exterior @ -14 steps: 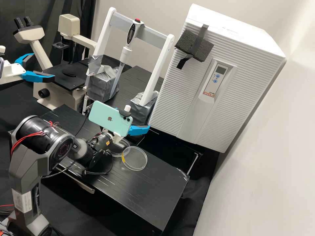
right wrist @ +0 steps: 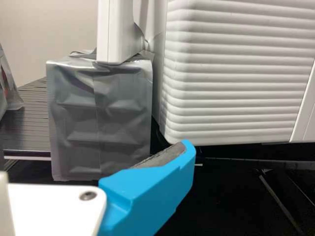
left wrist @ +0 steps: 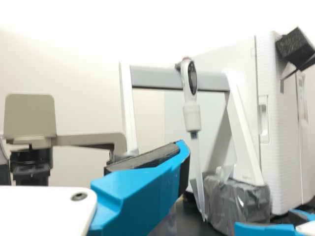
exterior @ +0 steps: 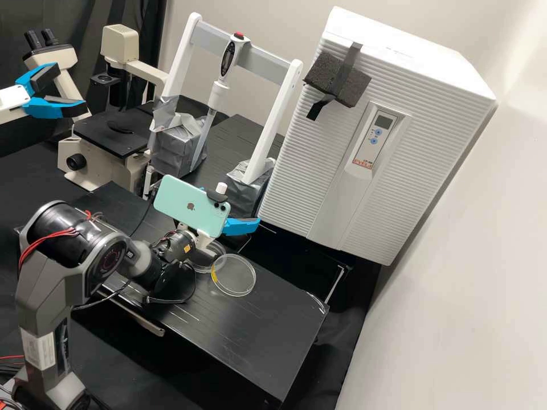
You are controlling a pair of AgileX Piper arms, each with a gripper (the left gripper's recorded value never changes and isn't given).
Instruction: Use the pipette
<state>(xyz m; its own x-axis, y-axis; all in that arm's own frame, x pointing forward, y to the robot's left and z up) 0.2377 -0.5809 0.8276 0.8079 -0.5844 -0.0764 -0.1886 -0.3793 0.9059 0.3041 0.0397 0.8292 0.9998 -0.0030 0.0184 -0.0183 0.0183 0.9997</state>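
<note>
Far left, the left gripper (exterior: 52,91) is wide open and holds nothing, with the microscope (exterior: 97,142) between it and the pipette (exterior: 227,57). The pipette hangs untouched on its white stand (exterior: 277,111) far back, so the whole job looks left to do. Nearer, the right gripper (exterior: 243,225) sits by a glass dish (exterior: 233,274); it is wide open.

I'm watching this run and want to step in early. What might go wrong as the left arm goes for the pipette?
The left end effector, open, hangs beside the microscope; swinging toward the pipette, it might clip it. The pipette hangs from a stand; a sideways pull could jam it on the crossbar or rock the stand. Its tip ends near a taped block and could bend against it.
</note>
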